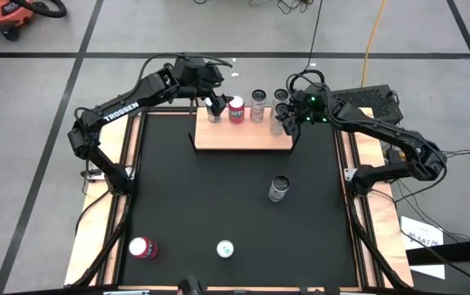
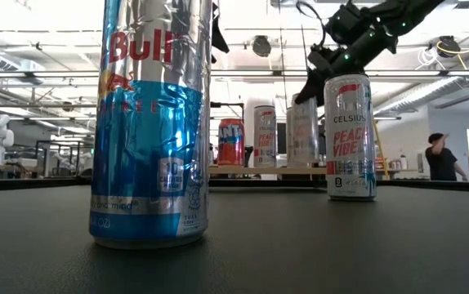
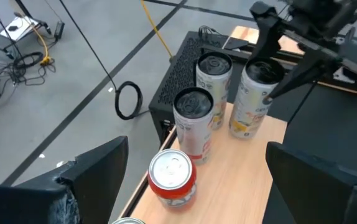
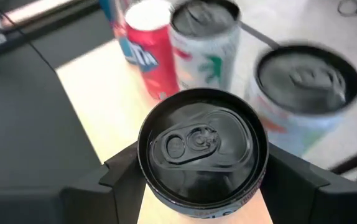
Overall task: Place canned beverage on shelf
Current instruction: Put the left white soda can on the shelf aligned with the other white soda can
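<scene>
The right gripper (image 1: 279, 123) is clamped around a black-topped can (image 4: 201, 149) at the right end of the shelf (image 1: 243, 136) — the small wood board at the far edge of the black mat (image 1: 194, 205). Beside that can on the shelf stand three more slim cans and a red can (image 1: 236, 108). The left gripper (image 1: 211, 106) hangs over the shelf's left end, fingers spread wide, holding nothing. A Celsius can (image 1: 279, 188) stands on the mat nearer than the shelf — two others stand farther forward.
</scene>
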You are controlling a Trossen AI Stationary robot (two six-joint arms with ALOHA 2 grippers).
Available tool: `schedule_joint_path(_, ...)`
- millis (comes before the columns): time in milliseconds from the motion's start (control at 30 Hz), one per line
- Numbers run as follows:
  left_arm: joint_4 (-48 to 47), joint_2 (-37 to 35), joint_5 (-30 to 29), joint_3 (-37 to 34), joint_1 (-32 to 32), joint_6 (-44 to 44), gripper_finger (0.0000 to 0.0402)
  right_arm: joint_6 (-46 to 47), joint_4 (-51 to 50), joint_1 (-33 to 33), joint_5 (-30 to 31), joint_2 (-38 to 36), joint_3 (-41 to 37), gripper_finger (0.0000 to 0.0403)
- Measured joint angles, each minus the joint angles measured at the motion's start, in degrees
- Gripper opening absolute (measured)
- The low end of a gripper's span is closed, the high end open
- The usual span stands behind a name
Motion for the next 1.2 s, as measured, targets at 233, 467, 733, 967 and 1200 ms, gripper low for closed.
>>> schedule_joint_path(233,0.0,0.0,0.0,0.0,0.1,2.4,0.0379,-0.9,1.7,-0.8,-2.1,2.7,-0.3,0.024)
schedule_joint_path(467,-0.2,0.0,0.0,0.0,0.1,2.4,0.0379,-0.8,2.4,-0.8,-3.1,3.9,-0.2,0.024)
schedule_joint_path(733,-0.3,0.0,0.0,0.0,0.2,3.5,0.0379,-0.6,0.2,-1.9,-2.6,2.1,-0.3,0.024)
schedule_joint_path(967,-0.2,0.0,0.0,0.0,0.7,3.7,0.0379,-0.7,0.1,-2.3,-2.9,2.1,-0.3,0.0264)
schedule_joint_path(1200,-0.2,0.0,0.0,0.0,0.7,3.7,0.0379,-0.7,0.3,-2.3,-2.9,2.1,-0.3,0.0312)
